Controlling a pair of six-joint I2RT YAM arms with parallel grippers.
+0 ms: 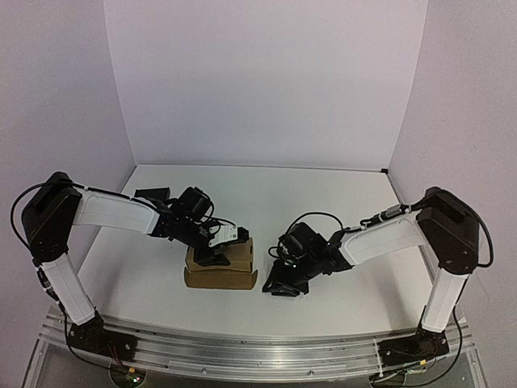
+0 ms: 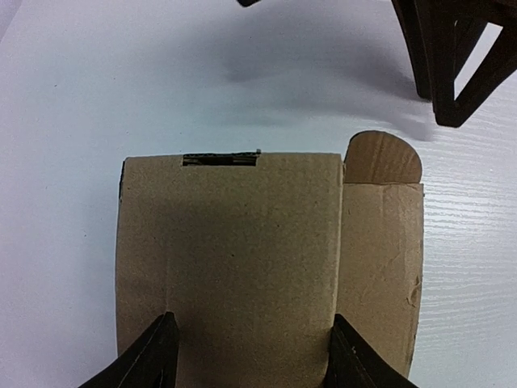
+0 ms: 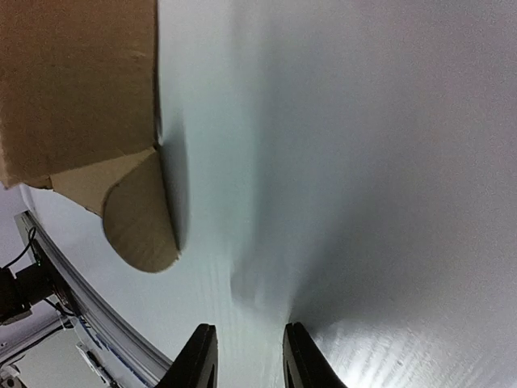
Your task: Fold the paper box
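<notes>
The paper box (image 1: 222,273) is a small brown cardboard box, partly folded, lying on the white table left of centre. My left gripper (image 1: 216,255) is on top of it. In the left wrist view the box (image 2: 242,242) fills the lower middle of the frame, with a slot at its far edge and a rounded tab (image 2: 381,158) sticking out at the far right. The left gripper (image 2: 254,360) is spread wide, its fingers set down over the top panel. My right gripper (image 1: 279,287) sits low on the table just right of the box. In its wrist view it (image 3: 246,356) is slightly open and empty, with the box's corner (image 3: 73,81) and tab (image 3: 137,218) ahead to the left.
White walls enclose the table on three sides. An aluminium rail (image 1: 242,343) runs along the near edge and shows in the right wrist view (image 3: 73,299). The right arm's dark fingers (image 2: 452,65) appear beyond the box in the left wrist view.
</notes>
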